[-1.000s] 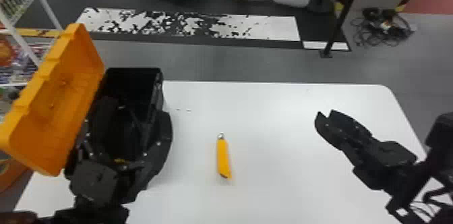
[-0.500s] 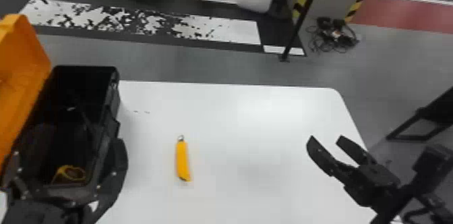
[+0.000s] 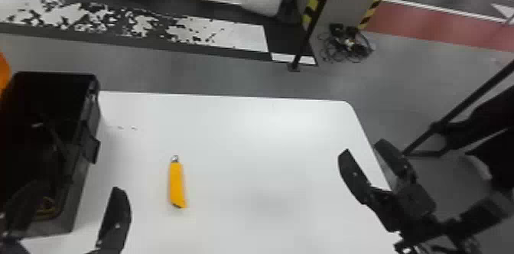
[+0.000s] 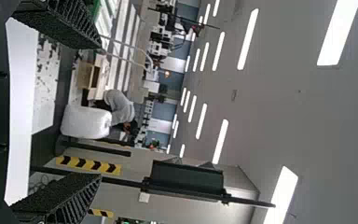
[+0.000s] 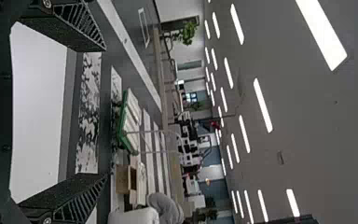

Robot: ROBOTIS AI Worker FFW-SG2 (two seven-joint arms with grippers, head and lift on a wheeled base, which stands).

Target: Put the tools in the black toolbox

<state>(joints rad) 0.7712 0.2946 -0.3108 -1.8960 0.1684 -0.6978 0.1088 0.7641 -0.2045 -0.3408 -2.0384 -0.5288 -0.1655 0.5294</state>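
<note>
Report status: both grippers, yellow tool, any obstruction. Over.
Left gripper open at black toolbox. Right gripper open near table's right edge. Yellow tool on table, outside toolbox; nothing covering it.

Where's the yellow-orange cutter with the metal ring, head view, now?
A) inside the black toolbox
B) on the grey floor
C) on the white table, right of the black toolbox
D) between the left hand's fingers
C: the yellow-orange cutter with the metal ring lies on the white table, right of the open black toolbox, touching neither it nor a hand.
</note>
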